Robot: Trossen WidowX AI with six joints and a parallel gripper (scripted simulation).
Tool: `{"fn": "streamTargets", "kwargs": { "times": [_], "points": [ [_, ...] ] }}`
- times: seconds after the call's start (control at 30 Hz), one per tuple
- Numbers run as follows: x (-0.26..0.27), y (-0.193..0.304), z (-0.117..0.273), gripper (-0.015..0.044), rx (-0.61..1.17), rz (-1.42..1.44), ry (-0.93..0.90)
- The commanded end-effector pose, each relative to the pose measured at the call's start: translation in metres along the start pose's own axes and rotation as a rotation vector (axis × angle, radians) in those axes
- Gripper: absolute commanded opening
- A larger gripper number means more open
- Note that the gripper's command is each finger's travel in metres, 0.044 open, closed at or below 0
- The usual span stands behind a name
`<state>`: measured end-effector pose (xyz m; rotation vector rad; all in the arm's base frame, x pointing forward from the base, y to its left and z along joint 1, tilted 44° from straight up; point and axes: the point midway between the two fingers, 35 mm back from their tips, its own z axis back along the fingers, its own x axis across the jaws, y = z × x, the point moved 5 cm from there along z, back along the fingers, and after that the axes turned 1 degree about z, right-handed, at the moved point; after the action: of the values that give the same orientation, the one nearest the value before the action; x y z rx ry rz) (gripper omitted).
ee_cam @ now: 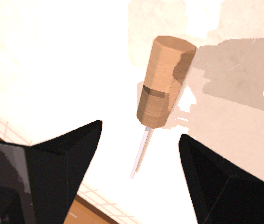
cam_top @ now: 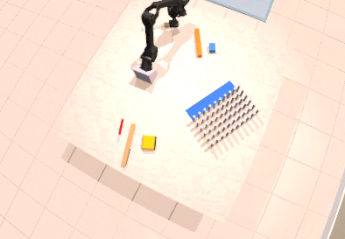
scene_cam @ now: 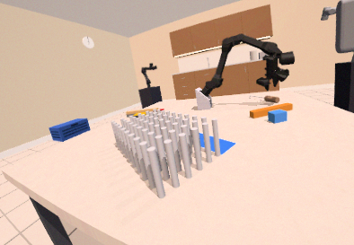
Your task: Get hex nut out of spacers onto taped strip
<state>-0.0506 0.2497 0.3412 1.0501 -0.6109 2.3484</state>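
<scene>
A tool with a wooden handle (cam_top: 166, 24) (scene_cam: 271, 99) (ee_cam: 163, 72) and a thin metal shaft lies on the table at the far side. My gripper (scene_cam: 270, 86) (ee_cam: 141, 132) is open and empty, pointing down above this tool. In the wrist view the handle's lower end and the shaft show between the fingertips, and the handle slants up to the right. The standing grey spacers (scene_cam: 155, 172) form a dense field, upright. The blue taped strip (cam_top: 210, 99) (scene_cam: 226, 144) lies along the field's arm-facing side. The nut cannot be made out.
An orange bar (cam_top: 198, 43) (scene_cam: 271, 110) and a small blue block (cam_top: 212, 47) (scene_cam: 277, 117) lie between the tool and the field. A yellow block (cam_top: 149, 142), a light orange stick (cam_top: 128, 145) and a thin red item (cam_top: 121, 126) lie on the arm base's other side.
</scene>
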Motion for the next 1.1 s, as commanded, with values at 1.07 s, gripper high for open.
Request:
{"fn": "streamTargets", "kwargs": {
  "times": [1.07],
  "points": [
    [-0.013,-0.018,-0.046,0.0280,0.001,-0.004,-0.005]
  ]
}}
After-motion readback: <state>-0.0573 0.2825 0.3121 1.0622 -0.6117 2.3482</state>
